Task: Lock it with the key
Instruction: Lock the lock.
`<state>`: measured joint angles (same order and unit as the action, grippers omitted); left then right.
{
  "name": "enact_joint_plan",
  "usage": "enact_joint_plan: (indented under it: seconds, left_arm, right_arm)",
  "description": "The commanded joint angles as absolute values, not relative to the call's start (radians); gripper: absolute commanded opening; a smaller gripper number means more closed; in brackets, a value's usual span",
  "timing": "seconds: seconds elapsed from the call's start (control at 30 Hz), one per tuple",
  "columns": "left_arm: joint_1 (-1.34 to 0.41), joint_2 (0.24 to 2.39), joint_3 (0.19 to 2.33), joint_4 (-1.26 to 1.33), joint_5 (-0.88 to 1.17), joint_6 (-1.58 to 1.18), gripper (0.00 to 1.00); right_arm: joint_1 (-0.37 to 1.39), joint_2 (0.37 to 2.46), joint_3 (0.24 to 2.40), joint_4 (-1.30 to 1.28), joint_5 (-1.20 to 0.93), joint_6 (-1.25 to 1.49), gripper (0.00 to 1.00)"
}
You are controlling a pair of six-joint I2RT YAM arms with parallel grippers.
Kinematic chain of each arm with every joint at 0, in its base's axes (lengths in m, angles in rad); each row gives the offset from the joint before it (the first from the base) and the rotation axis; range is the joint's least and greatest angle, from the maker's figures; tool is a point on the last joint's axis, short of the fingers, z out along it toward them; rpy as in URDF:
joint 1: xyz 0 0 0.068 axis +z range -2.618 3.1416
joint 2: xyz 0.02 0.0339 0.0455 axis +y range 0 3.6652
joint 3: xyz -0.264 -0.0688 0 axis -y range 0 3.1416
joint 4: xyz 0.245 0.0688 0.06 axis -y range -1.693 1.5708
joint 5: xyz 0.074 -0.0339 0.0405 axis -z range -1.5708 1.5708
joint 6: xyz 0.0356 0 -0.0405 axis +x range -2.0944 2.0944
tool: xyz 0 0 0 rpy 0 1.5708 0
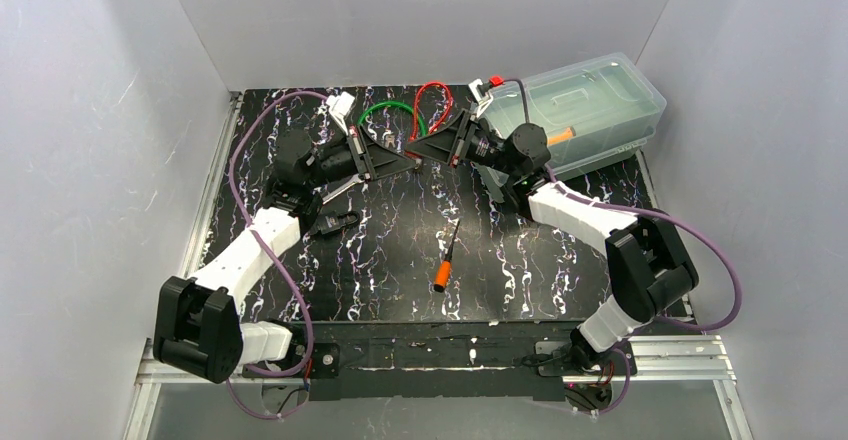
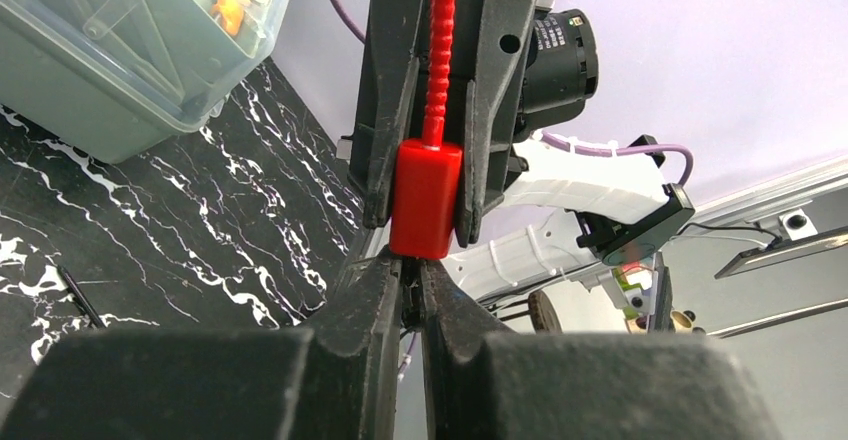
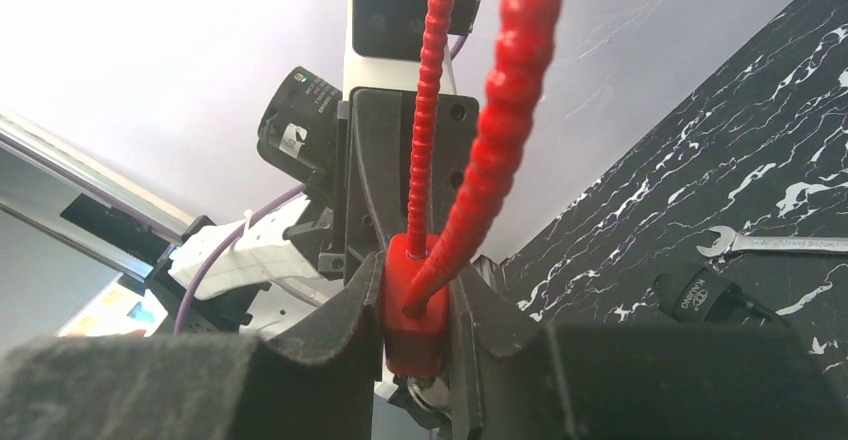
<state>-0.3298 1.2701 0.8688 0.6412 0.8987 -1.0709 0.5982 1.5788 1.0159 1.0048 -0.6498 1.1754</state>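
Starting at your left on the black marbled tabletop (image 1: 520,260), a small black cylindrical item (image 1: 333,223) lies beside the left arm. An open-ended wrench (image 3: 770,245) lies just beyond it. The left end effector (image 2: 410,278) reaches toward the middle of the far side. Its fingers (image 2: 370,290) are drawn nearly together, leaving only a thin slit. Something small and dark sits in that slit, but you cannot make out what it is. The fingertips come right up to the underside of the red cable lock (image 2: 425,195). A green cable loop (image 1: 388,110) lies on the tabletop behind this end effector.

The lock is held off the tabletop, between the two arms, where they meet tip to tip. Its block-shaped body is clamped on both sides by the right end effector (image 3: 415,290), whose fingers are closed firmly on it. The lock's beaded red cable (image 3: 500,110) rises from the top of the body and arcs back over toward the rear.

Nearer you, and slightly right of centre, an orange-handled screwdriver (image 1: 446,257) lies alone on the tabletop, well apart from both arms. At the far right corner stands a clear lidded plastic bin (image 1: 600,95) with something orange inside.
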Motion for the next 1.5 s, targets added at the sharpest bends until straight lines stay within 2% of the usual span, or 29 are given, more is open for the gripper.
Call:
enact_joint_plan:
  seconds: [0.0, 0.27, 0.63, 0.83, 0.93, 1.03, 1.23, 1.33, 1.47]
  left_arm:
    - [-0.332, 1.277, 0.849, 0.787, 0.897, -1.158, 0.01]
    - [-0.337, 1.292, 0.793, 0.812, 0.887, -1.217, 0.0]
    - [-0.368, 1.269, 0.8, 0.692, 0.931, -1.111, 0.0]
    - [-0.394, 1.264, 0.792, 0.726, 0.972, -1.168, 0.0]
    - [-0.393, 1.26, 0.802, 0.756, 0.969, -1.176, 0.0]
    - [-0.388, 1.25, 0.89, 0.548, 0.935, -1.016, 0.0]
    - [-0.403, 1.278, 1.085, -0.049, 0.743, -0.632, 0.0]
    - [-0.417, 1.263, 1.098, -0.114, 0.694, -0.58, 0.0]
    - [-0.414, 1.257, 1.041, 0.065, 0.873, -0.741, 0.0]
  right_arm:
    - [0.604, 1.581, 1.015, 1.15, -0.623, 1.224, 0.01]
    - [0.589, 1.591, 1.037, 1.205, -0.602, 1.272, 0.01]
    - [0.542, 1.601, 1.077, 1.182, -0.545, 1.247, 0.01]
    - [0.541, 1.628, 1.081, 1.318, -0.566, 1.339, 0.01]
    - [0.542, 1.61, 1.065, 1.261, -0.554, 1.312, 0.01]
    - [0.543, 1.56, 1.073, 0.996, -0.523, 1.186, 0.01]
    - [0.541, 1.554, 1.091, 0.792, -0.476, 1.13, 0.01]
    - [0.541, 1.556, 1.103, 0.758, -0.468, 1.117, 0.01]
    - [0.536, 1.558, 1.077, 0.882, -0.486, 1.154, 0.01]
